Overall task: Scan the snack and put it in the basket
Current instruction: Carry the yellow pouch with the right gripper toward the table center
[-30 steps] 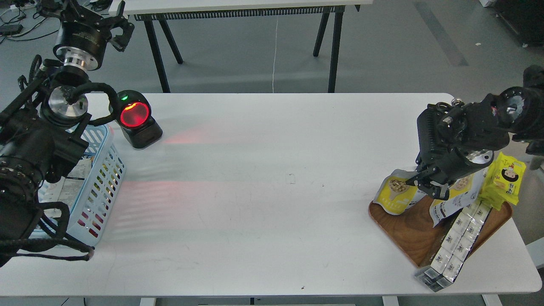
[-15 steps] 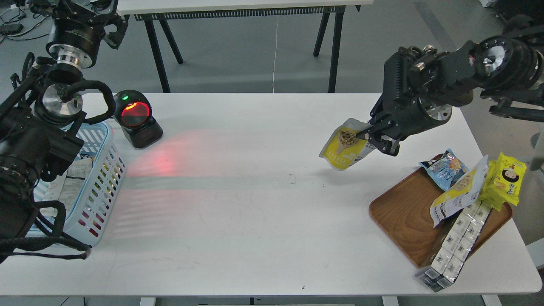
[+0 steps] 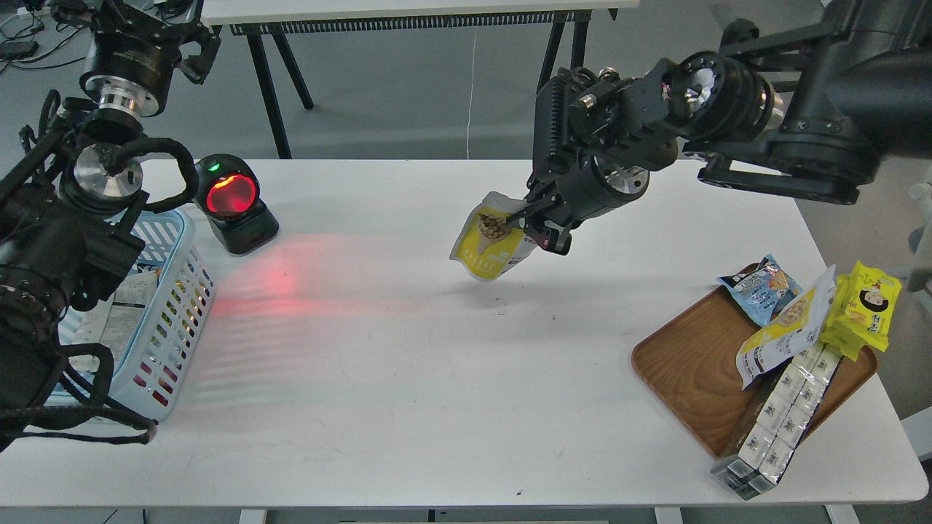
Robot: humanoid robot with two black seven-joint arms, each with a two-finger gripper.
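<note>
My right gripper (image 3: 537, 227) is shut on the snack (image 3: 491, 238), a yellow and white pouch with a picture of nuts, and holds it tilted in the air above the middle of the white table. The light blue basket (image 3: 175, 306) stands at the table's left edge, with several packets inside, partly hidden by my left arm. My left gripper (image 3: 142, 18) is raised at the top left, beyond the table's far edge; its fingers cannot be told apart. A black scanner (image 3: 231, 202) with a glowing red window stands beside the basket's far corner and casts red light on the table.
A wooden tray (image 3: 692, 378) at the right front holds a second nut pouch (image 3: 790, 327), a small blue bag (image 3: 761, 287), a bright yellow packet (image 3: 866, 306) and a long row of white packs (image 3: 775, 426). Another table stands behind.
My right gripper lifted the snack off the tray and carried it left, from the tray to above the table's middle. My left arm has barely moved.
</note>
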